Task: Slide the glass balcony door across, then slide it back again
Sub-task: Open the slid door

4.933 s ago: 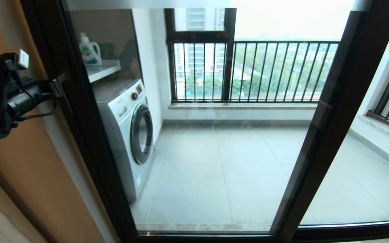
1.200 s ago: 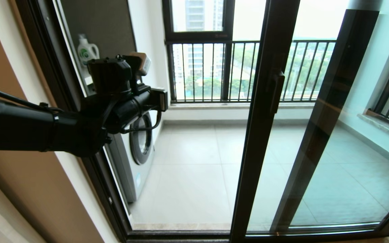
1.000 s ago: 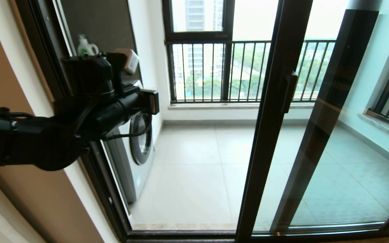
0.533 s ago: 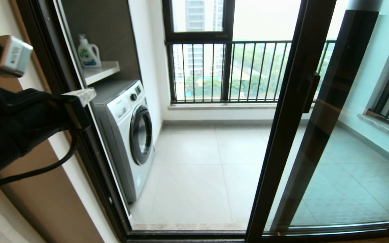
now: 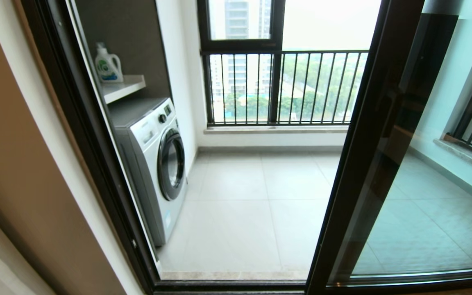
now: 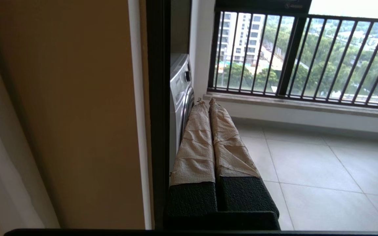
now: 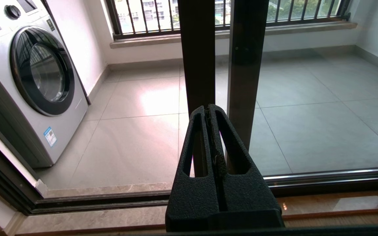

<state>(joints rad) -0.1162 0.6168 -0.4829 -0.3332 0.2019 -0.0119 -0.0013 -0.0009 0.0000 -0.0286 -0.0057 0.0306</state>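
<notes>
The glass balcony door [image 5: 363, 143] stands slid over to the right, its dark stile overlapping the matching fixed panel [image 5: 428, 135] behind it. The doorway to the left of the stile is open to the balcony. The door's handle does not show clearly. Neither arm appears in the head view. My left gripper [image 6: 205, 102] is shut and empty, its tape-wrapped fingers [image 6: 195, 141] beside the left door jamb [image 6: 157, 114], far from the door. My right gripper [image 7: 209, 110] is shut and empty, low down just in front of the door's stile [image 7: 197, 49].
A white washing machine [image 5: 154, 164] stands on the balcony at the left, under a shelf [image 5: 123, 86] with a detergent bottle [image 5: 107, 65]. The black-barred railing window [image 5: 281, 86] closes the far side. The floor track [image 5: 228, 283] runs along the threshold. An orange wall [image 5: 23, 172] lies left.
The door has slid from fully left to the right, opening the doorway. My left arm, which was at the door's handle side, has pulled back leftward out of the head view.
</notes>
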